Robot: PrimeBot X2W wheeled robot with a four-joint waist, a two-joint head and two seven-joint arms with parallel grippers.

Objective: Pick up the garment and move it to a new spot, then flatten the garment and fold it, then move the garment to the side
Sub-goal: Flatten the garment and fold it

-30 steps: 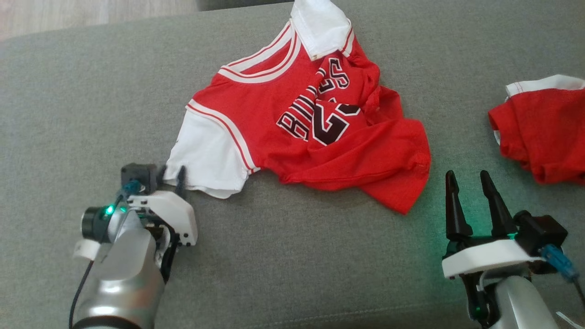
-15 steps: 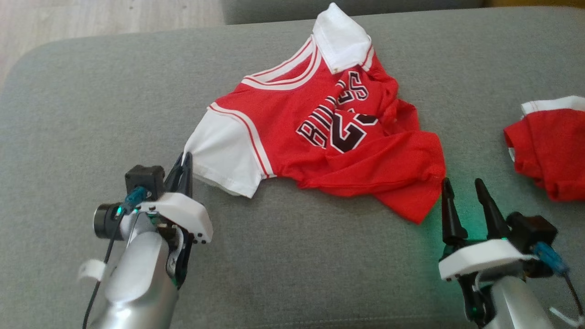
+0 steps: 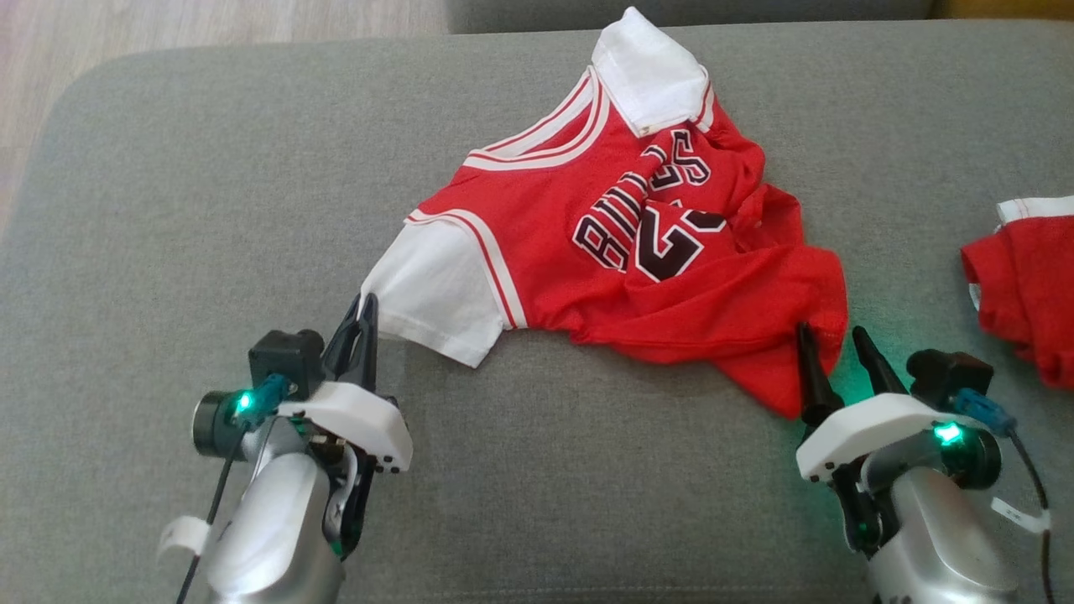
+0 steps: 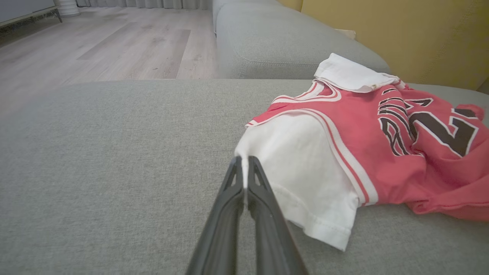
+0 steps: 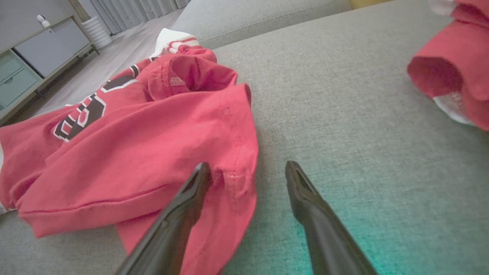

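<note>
Left wrist view: left jaws pinch the garment.

crumpled red jersey on cushion

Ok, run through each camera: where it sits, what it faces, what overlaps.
Head: above, looking down at the jersey on the grey cushion; left end effector and right end effector at bottom.
Left wrist: low, along its shut fingers gripping the white sleeve.
Right wrist: low, along its open fingers at the red hem.
Shared: head and right wrist both show the second red garment.
</note>
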